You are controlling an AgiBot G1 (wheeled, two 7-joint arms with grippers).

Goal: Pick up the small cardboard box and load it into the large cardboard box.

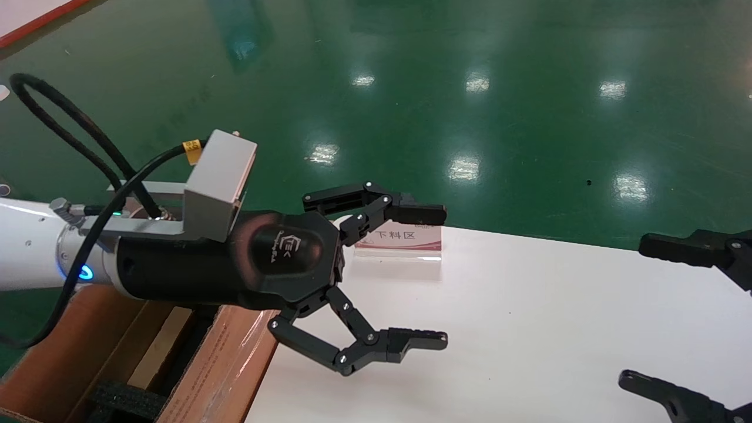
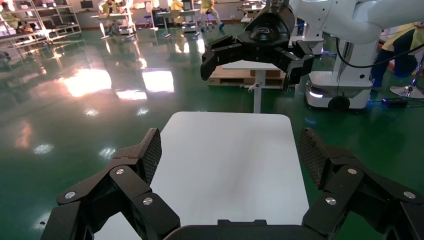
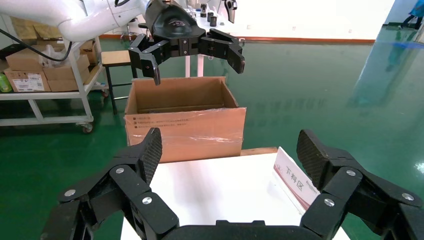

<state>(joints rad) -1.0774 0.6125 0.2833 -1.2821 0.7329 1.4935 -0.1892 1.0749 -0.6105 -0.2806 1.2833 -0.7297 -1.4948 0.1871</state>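
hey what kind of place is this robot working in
Probably a factory or warehouse floor: glossy green floor, shelving stacked with cartons, and a large cardboard box beside a white table. Both grippers hang open.

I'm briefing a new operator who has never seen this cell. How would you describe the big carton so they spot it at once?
Start at the white rectangular table; at its end on the robot's left stands the large brown corrugated cardboard box, open-topped, directly below the open left gripper. Shiny clear film wraps its table-facing wall, and black foam padding lies inside. Unlike the small acrylic sign with dark characters, it stands off the tabletop.
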